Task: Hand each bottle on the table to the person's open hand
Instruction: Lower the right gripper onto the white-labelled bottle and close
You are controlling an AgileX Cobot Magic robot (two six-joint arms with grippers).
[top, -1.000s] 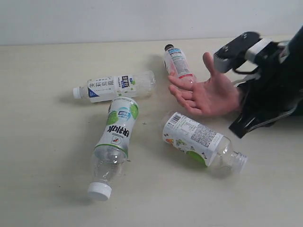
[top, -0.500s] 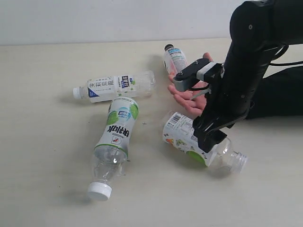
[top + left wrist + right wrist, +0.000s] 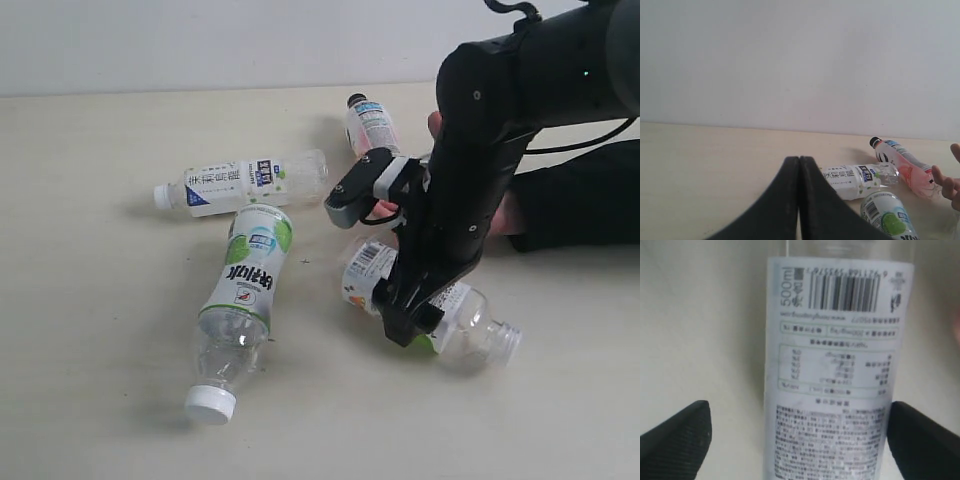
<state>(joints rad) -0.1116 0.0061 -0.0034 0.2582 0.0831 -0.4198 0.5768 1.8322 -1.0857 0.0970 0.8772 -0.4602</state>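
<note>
On the table (image 3: 100,350), our right gripper (image 3: 405,322) hangs over the barcode-labelled bottle (image 3: 478,335) beside the person's hand (image 3: 434,124). From the left wrist we see the left gripper (image 3: 799,200) with fingers pressed together; from the right wrist, spread fingers (image 3: 675,440) flank that bottle.

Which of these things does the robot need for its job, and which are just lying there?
For the job: barcode bottle, green-label bottle, blue-label bottle, pink-label bottle, person's open hand, table, open right robot hand.
Just there: shut left robot hand, white wall.
</note>
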